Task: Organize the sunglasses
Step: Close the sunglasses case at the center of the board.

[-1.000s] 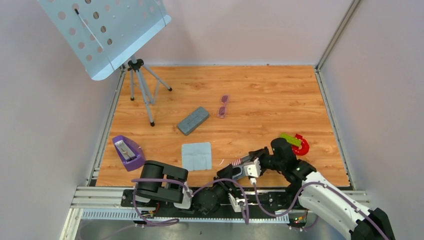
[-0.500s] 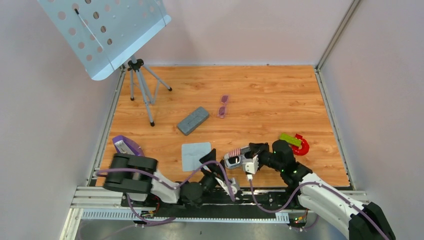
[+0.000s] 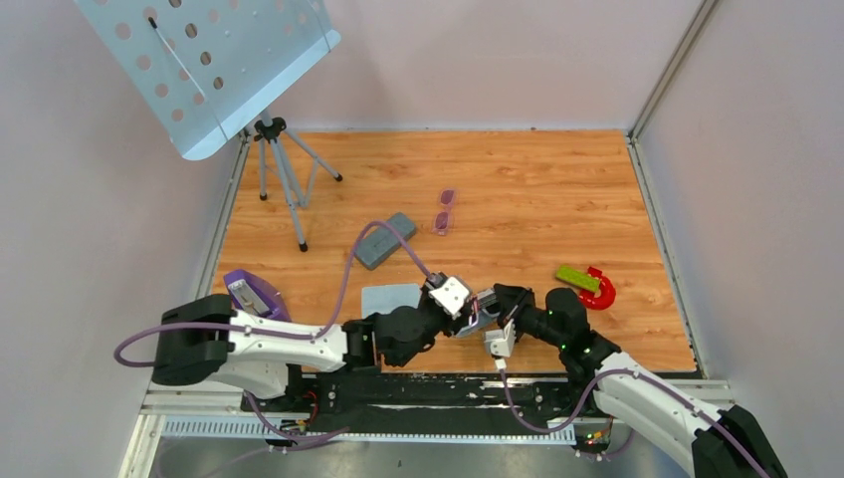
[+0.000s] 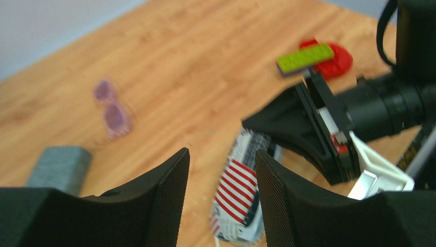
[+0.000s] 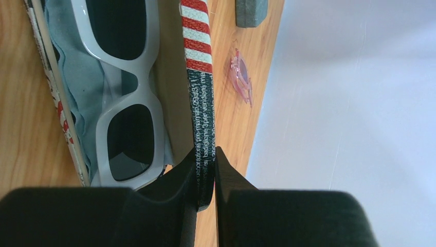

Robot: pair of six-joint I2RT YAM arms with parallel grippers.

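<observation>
The sunglasses (image 3: 444,211), a small purple-pink pair, lie on the wooden table beyond both arms. They also show in the left wrist view (image 4: 110,108) and the right wrist view (image 5: 241,77). My right gripper (image 5: 213,152) is shut on the raised lid edge of the flag-patterned case (image 5: 198,77). The case stands open and holds a white-framed dark pair (image 5: 123,92). My left gripper (image 4: 222,154) is open, its fingers above and short of the flag case (image 4: 239,198) with nothing between them. In the top view both grippers are near the flag case (image 3: 480,304).
A grey case (image 3: 384,240) lies left of the sunglasses. A grey cloth (image 3: 390,301) lies near the front. A purple bin (image 3: 254,296) sits front left. A green brick on a red ring (image 3: 589,282) lies right. A music stand tripod (image 3: 284,169) stands back left.
My left gripper has risen and moved a little farther onto the table. My right gripper has carried the case a little farther onto the table.
</observation>
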